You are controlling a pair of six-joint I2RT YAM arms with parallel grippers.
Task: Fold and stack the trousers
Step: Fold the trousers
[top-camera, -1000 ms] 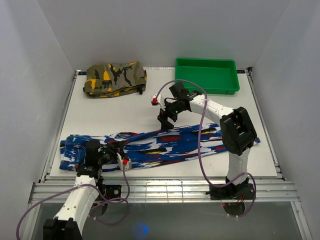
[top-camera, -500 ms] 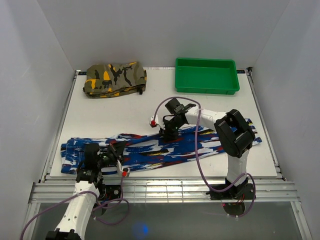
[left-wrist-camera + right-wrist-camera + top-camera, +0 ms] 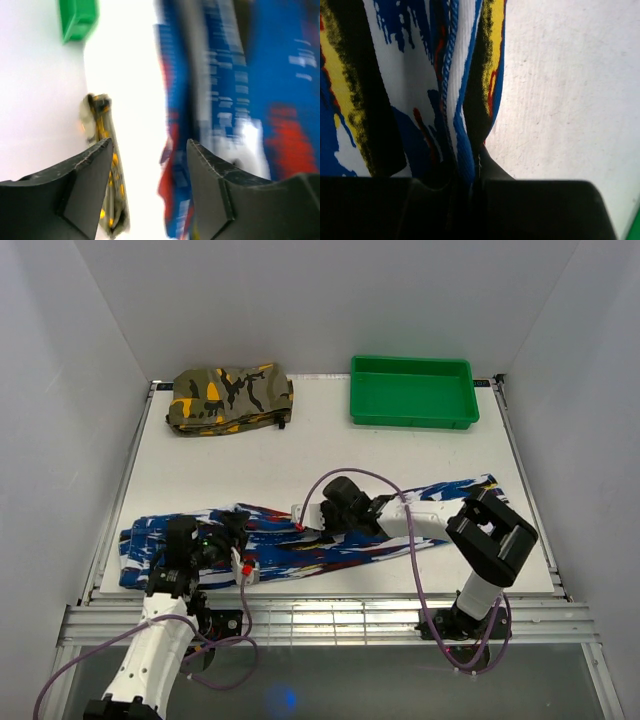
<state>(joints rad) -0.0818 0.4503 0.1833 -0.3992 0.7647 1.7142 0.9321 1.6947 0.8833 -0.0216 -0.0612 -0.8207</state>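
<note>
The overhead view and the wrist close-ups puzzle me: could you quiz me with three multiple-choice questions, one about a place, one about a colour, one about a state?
1. Where on the white table does the olive-brown camouflage folded garment lie?
A) far left corner
B) near right corner
C) dead centre

2. What colour is the shallow rectangular plastic tray at the far right?
A) red
B) green
C) yellow

3. How is the right gripper?
A) wide open in the air
B) shut on the blue-print fabric trousers
C) shut on nothing

Answers:
1 A: the overhead view shows it by the far left edge.
2 B: its walls are bright green.
3 B: the right wrist view shows a fold of the print pinched in it.
</note>
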